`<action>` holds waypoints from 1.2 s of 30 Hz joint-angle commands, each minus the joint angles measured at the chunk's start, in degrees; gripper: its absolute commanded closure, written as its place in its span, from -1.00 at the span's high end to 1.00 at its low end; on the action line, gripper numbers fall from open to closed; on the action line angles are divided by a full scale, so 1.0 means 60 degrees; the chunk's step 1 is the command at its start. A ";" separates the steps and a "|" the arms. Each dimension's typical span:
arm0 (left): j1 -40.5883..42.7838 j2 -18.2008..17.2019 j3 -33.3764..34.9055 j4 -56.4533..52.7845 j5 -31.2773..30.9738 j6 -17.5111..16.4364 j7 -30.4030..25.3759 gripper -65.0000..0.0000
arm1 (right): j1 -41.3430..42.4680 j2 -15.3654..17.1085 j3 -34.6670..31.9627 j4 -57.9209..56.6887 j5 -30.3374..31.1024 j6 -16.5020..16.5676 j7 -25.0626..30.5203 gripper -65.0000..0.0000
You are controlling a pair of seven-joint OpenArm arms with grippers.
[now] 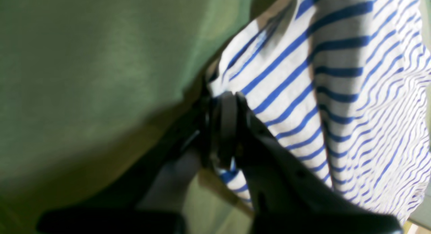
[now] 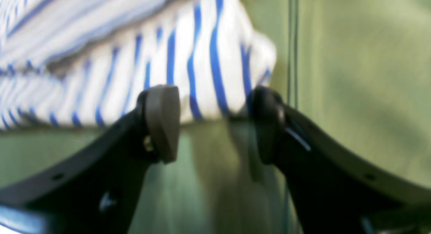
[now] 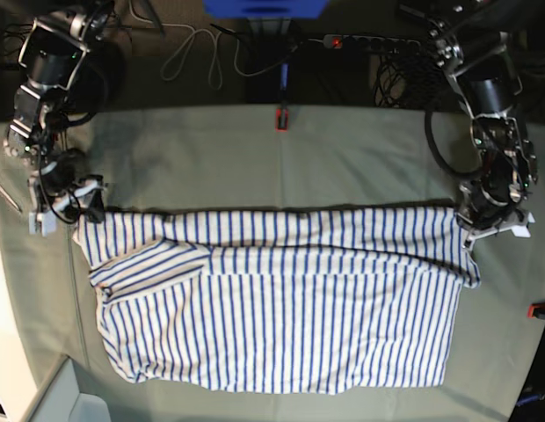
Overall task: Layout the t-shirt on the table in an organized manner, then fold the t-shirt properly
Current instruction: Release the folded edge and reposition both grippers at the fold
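Observation:
The white, blue-striped t-shirt (image 3: pixel 281 308) lies spread across the pale grey-green table (image 3: pixel 343 158), with one sleeve folded in at the left. My left gripper (image 3: pixel 470 224) sits at the shirt's upper right corner. In the left wrist view, that left gripper (image 1: pixel 224 104) is shut on the t-shirt (image 1: pixel 303 92), whose edge is pinched between the pads. My right gripper (image 3: pixel 83 207) is at the shirt's upper left corner. In the right wrist view, the right gripper (image 2: pixel 215 123) stands open, and a corner of the t-shirt (image 2: pixel 202 69) lies between its fingertips (image 2: pixel 163 119).
A red clamp (image 3: pixel 281 119) sits at the table's back edge and another red clamp (image 3: pixel 541 309) at the right edge. Cables and a power strip (image 3: pixel 369 41) lie behind the table. Bare table cloth surrounds the shirt on all sides.

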 commanded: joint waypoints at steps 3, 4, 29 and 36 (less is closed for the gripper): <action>0.0185 -0.0147 -0.0027 0.0773 0.0181 0.0153 -0.0050 -1.00 | 0.0080 0.0042 0.0024 0.0182 0.0073 0.0133 0.0000 -0.74; 0.0288 -0.0147 -0.0027 0.0949 0.0181 0.0168 -0.0050 -1.00 | 0.0080 0.0027 0.0068 0.0197 0.0073 0.0133 0.0000 -0.96; 0.0874 -0.0162 -0.0027 0.2048 0.0181 0.0168 -0.0035 -1.00 | 0.0051 0.0174 0.0024 0.1062 0.0029 0.0133 -0.0044 0.30; 0.0874 -0.0147 -0.0027 0.2048 0.0196 0.0168 -0.0050 -1.00 | 0.0344 0.0203 0.0024 0.0446 0.0029 0.0133 -0.0044 0.32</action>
